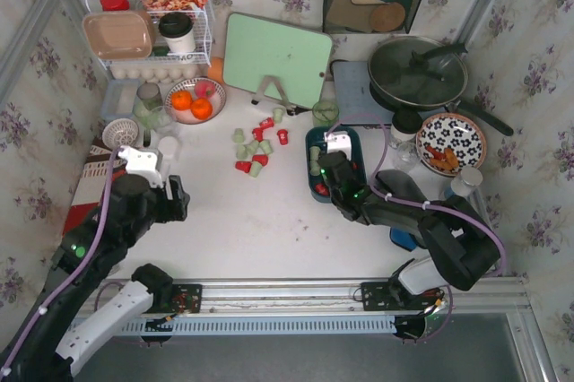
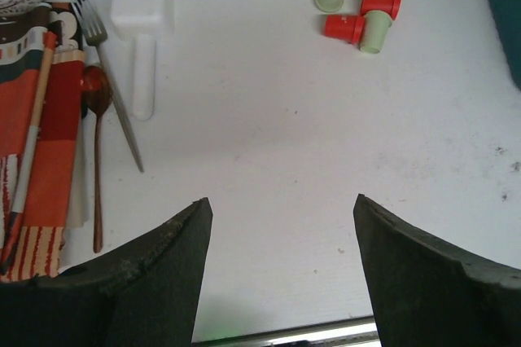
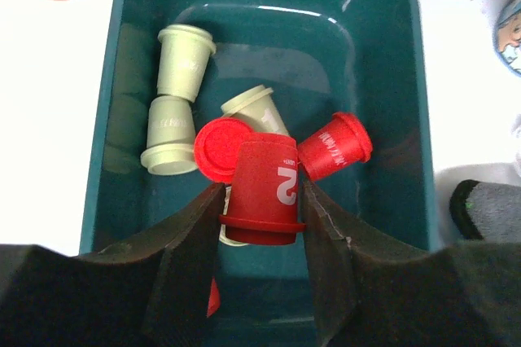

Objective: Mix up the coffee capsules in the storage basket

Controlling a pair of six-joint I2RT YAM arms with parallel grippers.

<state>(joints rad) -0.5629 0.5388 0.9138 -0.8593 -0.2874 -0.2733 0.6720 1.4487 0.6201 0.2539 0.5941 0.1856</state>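
Fingers (image 3: pixel 183 257) (right) clamp red capsule (image 3: pixel 264 188) in basket (image 3: pixel 391 78).

Kitchen (floral walls (image 1: pixel 538 131)); frying pan (image 1: pixel 417 73), cutting board (image 1: pixel 276 57), fork (image 2: pixel 108 70).

The left arm (image 1: pixel 108 230) is raised on its own side. The left tool (image 2: pixel 281 204) points down with its fingers wide apart. The right arm (image 1: pixel 421 216) stretches forward toward the middle. The right tool (image 3: pixel 260 200) pinches a red capsule (image 3: pixel 269 169) between its fingers.
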